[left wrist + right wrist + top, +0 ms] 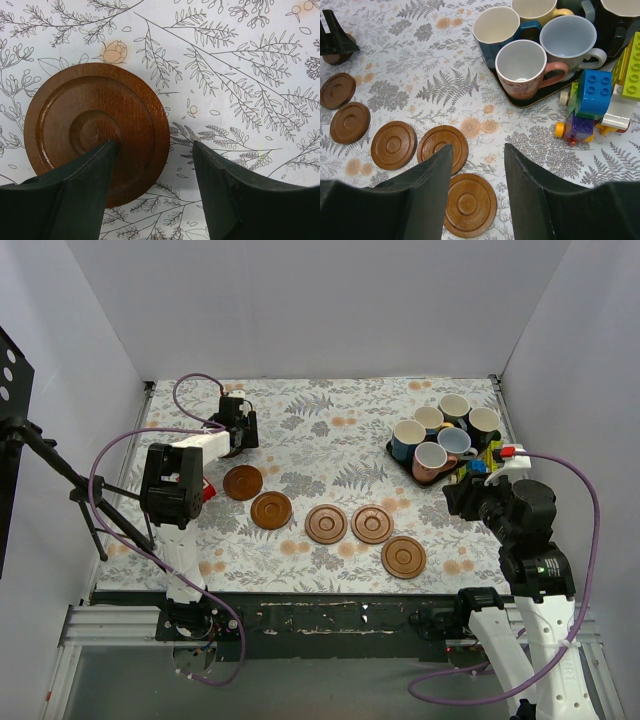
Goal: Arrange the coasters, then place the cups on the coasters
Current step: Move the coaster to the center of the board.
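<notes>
Five reddish-brown coasters lie in a curved row on the floral cloth, from one (243,482) on the left to one (403,557) on the right. A sixth coaster (95,125) lies flat under my left gripper (154,143), which is open. One finger hangs over its centre and the other stands off its rim. In the top view that gripper (238,436) is at the back left. The cups (431,461) stand bunched on a dark tray (398,459) at the back right. My right gripper (477,147) hovers open and empty to the right of the coasters (470,205).
Colourful toy blocks (592,97) lie just right of the tray (540,100), beside the pink cup (522,67). White walls close in the cloth on three sides. A black stand (40,455) rises at the far left, outside the table.
</notes>
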Controlling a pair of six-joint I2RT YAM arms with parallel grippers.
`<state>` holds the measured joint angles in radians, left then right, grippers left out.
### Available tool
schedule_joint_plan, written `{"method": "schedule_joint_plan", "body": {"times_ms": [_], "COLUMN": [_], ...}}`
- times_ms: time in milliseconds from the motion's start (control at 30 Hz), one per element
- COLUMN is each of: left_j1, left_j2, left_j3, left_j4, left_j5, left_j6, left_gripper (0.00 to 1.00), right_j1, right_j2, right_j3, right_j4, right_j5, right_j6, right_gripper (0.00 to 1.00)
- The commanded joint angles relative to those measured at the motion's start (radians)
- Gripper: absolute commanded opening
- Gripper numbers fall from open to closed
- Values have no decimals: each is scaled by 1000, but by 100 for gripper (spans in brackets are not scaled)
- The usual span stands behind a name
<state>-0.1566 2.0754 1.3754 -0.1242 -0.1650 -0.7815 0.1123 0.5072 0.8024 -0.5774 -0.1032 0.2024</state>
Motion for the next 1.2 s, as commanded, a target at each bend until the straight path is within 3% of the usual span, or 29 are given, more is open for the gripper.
{"method": "schedule_joint_plan", "body": {"times_ms": [0, 533, 1167], "left_j1": [-11, -11, -77], "left_j2": [5, -41, -15], "left_j3": [-10, -16, -25], "left_j4": [-63, -43, -89], "left_j5": [50, 73, 97], "left_j6": [-13, -10, -48], "left_gripper": [63, 67, 63], "right_j1": [0, 0, 0], "right_j2": [10, 24, 8], "right_j3": [21, 18, -3], "right_j4": [11, 7, 2], "right_j5": [17, 0, 7], "right_j6": [-26, -24, -23], "right_gripper": [53, 54, 54]}}
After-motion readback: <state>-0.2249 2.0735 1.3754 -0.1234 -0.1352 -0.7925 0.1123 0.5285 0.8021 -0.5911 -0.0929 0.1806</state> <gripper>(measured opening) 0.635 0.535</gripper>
